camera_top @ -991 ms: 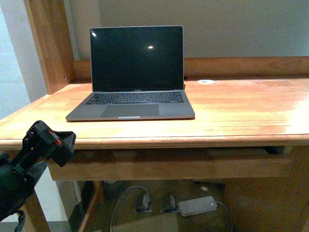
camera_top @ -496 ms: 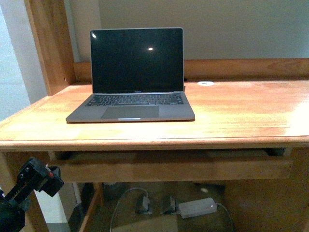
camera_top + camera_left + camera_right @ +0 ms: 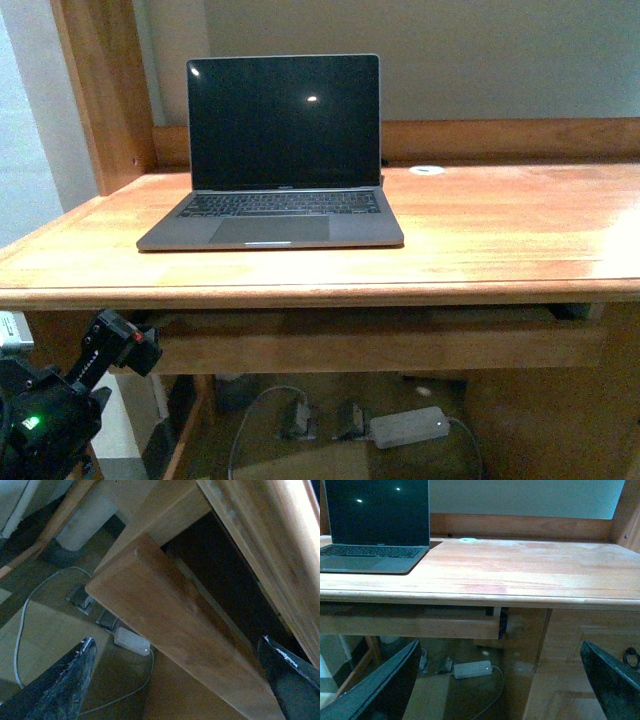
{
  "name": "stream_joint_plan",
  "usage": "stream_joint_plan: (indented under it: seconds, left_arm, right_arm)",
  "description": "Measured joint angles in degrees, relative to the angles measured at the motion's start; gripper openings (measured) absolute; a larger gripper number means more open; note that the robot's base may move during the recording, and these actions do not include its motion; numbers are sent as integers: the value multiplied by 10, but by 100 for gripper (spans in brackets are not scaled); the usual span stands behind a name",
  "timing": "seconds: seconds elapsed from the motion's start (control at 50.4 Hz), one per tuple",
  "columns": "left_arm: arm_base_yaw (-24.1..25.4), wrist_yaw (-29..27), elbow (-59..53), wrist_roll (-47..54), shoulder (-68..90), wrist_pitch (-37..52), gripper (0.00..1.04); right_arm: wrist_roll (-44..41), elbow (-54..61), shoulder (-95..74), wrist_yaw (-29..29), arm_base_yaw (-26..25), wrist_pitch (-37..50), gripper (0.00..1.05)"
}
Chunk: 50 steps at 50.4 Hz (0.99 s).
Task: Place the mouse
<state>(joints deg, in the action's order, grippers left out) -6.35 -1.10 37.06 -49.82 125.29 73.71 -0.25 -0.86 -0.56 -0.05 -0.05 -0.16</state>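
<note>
No mouse shows in any view; it is out of view. In the front view my left gripper hangs open below the desk's front edge at the lower left, holding nothing. From the left wrist view, its open gripper faces the wooden panel under the desktop, with nothing between the fingers. The right gripper is open and empty too, in front of and below the desk's edge. It does not appear in the front view.
A grey laptop stands open on the left of the wooden desk. A white cable grommet sits near the back wall. On the floor under the desk lie a white power adapter and cables. A wooden post rises at the left.
My left gripper dropped from beside the desk's front edge to well below it, then came back up a little and to the right. The laptop and desk are unchanged.
</note>
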Motion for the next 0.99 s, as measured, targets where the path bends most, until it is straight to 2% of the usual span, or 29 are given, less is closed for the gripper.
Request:
stream_joint_plan:
  seconds: [0.337,0.714,0.932,0.991]
  left_arm:
    - [1,1,35,-10,29,0,98]
    - [-4,21,137,-18,104,-2,98]
    - [-11,-13,166,-21,132,1,98]
    - [-11,-15,171,-31,138,9,91]
  right_arm:
    - [0,0,0,0,0,0,98]
    - [0,0,0,0,0,0,98]
    - [0,0,0,0,0,0,98]
    - [0,0,0,0,0,0,98]
